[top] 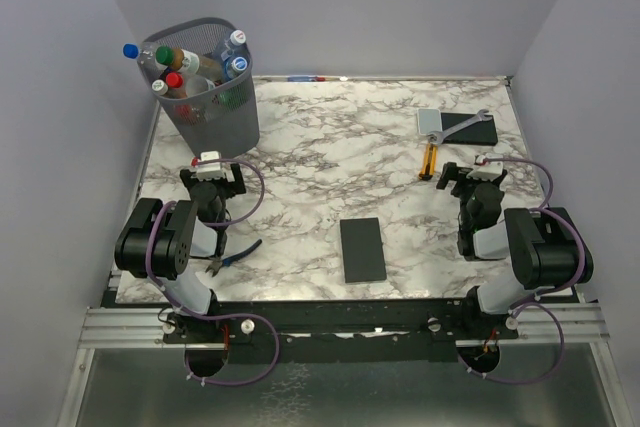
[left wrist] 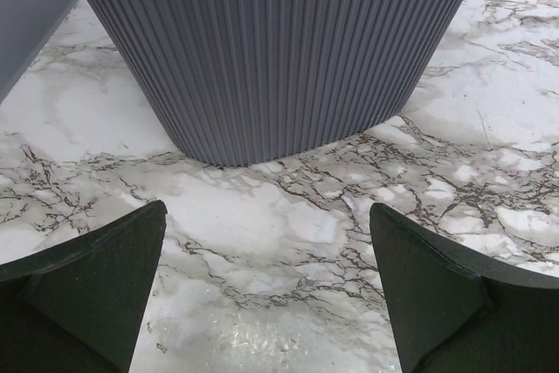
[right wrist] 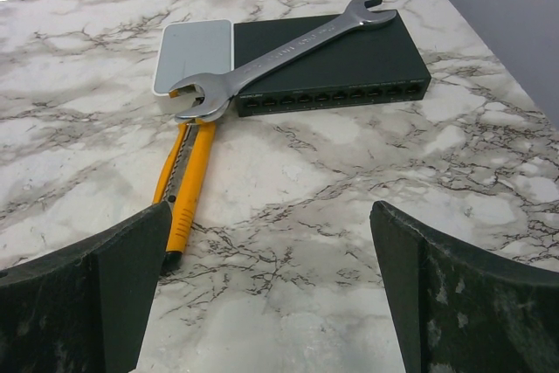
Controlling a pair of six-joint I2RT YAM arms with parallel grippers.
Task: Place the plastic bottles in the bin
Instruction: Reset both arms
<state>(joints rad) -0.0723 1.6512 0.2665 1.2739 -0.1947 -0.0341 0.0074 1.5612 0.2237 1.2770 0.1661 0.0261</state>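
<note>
Marble-patterned table (top: 400, 167) carries the bin (top: 225, 122) at its far left, with the plastic bottles (top: 190, 62) crowded inside it and several caps above the rim. The left gripper (left wrist: 266, 294), near the bin's base, and the right gripper (right wrist: 271, 294) are both spread wide and empty. The task looks nearly finished: the arms should check for strays, leave the wrench (right wrist: 279, 50) alone, and avoid nudging the bin.

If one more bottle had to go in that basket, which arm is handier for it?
Left. Its open jaws face the bin right in front of them, while the right arm sits across the table by the wrench.
</note>
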